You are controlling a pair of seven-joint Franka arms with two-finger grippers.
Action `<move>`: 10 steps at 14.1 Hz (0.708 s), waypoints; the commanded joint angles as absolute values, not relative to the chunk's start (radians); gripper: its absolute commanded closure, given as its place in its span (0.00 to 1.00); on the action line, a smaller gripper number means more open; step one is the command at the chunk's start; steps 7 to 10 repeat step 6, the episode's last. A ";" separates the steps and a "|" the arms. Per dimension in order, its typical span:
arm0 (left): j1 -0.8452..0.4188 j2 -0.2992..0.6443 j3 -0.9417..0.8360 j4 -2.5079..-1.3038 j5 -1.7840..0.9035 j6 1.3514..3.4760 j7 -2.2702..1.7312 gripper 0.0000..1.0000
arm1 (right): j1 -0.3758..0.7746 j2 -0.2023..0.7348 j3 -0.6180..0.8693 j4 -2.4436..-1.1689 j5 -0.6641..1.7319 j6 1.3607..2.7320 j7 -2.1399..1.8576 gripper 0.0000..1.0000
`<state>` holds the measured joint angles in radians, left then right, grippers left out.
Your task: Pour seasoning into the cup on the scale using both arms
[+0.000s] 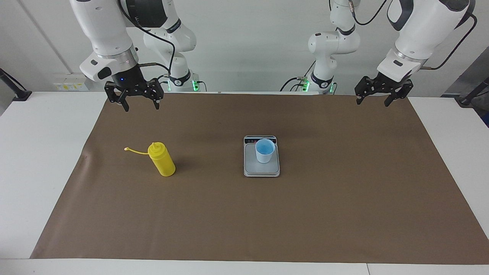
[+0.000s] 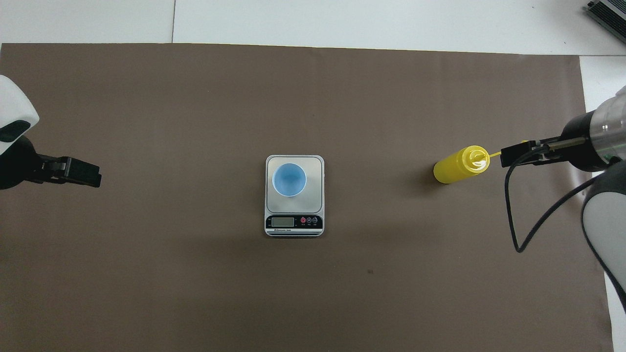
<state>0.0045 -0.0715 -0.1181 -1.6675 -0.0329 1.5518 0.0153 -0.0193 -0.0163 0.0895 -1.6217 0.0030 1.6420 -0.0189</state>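
Note:
The yellow seasoning bottle [image 1: 162, 159] stands upright on the brown mat toward the right arm's end, its cap strap [image 1: 134, 151] hanging out sideways; it also shows in the overhead view [image 2: 458, 166]. The light-blue cup [image 1: 264, 150] stands on the silver scale [image 1: 262, 170] at the mat's middle, as the overhead view shows for both cup [image 2: 289, 179] and scale [image 2: 318, 164]. My right gripper [image 1: 141, 107] is open and empty in the air, over the mat beside the bottle's strap [image 2: 508, 155]. My left gripper [image 1: 372, 103] is open, empty and waits over the mat's side.
The brown mat [image 1: 244, 217] covers most of the white table [image 1: 38, 152]. The scale's display strip [image 2: 293, 222] faces the robots. A black cable [image 2: 513, 220] loops from the right arm's wrist.

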 commanded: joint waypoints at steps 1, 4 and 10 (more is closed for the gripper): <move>0.003 -0.104 -0.112 -1.703 -0.029 1.559 0.026 0.00 | -0.029 -0.015 0.098 -1.621 0.031 1.623 0.031 0.00; 0.003 -0.104 -0.112 -1.703 -0.029 1.559 0.026 0.00 | -0.031 -0.018 0.098 -1.632 0.032 1.624 0.037 0.00; 0.003 -0.104 -0.112 -1.703 -0.028 1.559 0.026 0.00 | -0.034 -0.018 0.098 -1.632 0.032 1.624 0.037 0.00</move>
